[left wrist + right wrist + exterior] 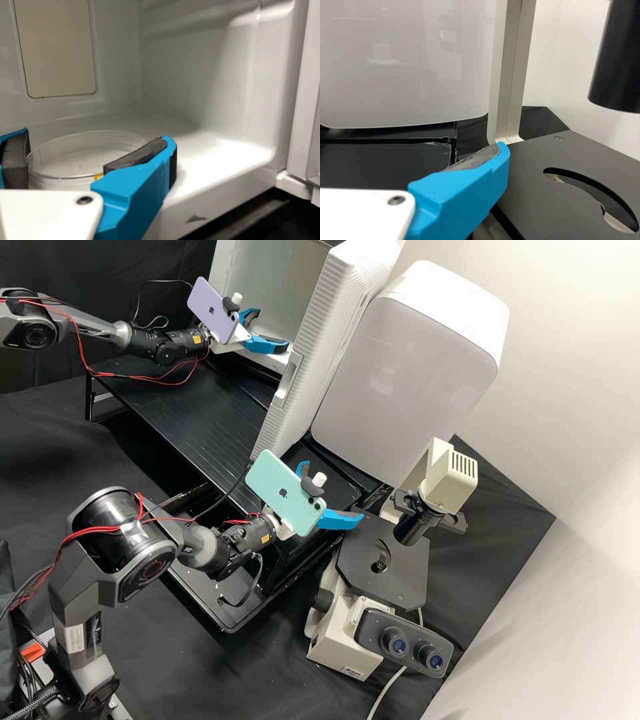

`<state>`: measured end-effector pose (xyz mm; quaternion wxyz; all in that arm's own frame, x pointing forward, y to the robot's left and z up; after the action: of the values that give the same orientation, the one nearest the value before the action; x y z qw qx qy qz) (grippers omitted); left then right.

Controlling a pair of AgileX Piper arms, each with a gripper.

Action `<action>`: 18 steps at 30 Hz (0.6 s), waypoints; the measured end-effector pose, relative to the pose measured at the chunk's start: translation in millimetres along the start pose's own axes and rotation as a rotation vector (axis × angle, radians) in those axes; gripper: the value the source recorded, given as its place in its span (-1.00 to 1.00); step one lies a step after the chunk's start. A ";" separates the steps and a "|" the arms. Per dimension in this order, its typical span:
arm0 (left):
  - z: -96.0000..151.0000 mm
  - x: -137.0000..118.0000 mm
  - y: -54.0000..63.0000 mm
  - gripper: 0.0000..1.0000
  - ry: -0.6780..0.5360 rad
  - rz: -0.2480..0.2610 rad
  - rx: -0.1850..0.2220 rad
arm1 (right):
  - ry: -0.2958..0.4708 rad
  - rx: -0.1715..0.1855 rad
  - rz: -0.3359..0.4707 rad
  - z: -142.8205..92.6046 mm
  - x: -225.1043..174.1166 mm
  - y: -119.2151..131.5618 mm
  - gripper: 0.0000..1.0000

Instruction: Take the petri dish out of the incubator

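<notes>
Left pincer (270,328) is inside the incubator (313,320), spread either side of the petri dish (75,160), which sits on the incubator floor. My right pincer (331,492) hangs spread and empty by the microscope (380,587).

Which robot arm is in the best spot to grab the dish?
Left. The left gripper straddles the clear round plastic petri dish inside the white incubator; the right gripper sits outside by the black microscope stage.
</notes>
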<state>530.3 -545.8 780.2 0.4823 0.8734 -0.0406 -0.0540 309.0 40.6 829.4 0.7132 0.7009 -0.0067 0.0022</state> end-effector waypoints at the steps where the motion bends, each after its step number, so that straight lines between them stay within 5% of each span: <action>1: 0.1 -1.5 0.1 -1.00 -0.001 -0.004 0.000 | 0.000 0.000 0.000 0.0 0.0 0.0 1.00; 18: 10.8 -18.0 28.7 -1.00 -0.054 -0.031 -0.021 | 0.000 0.000 0.000 0.0 0.0 0.0 1.00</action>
<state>510.5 -567.9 799.8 0.4892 0.8671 -0.0394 -0.0856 309.0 40.6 829.4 0.7132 0.7009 -0.0067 0.0022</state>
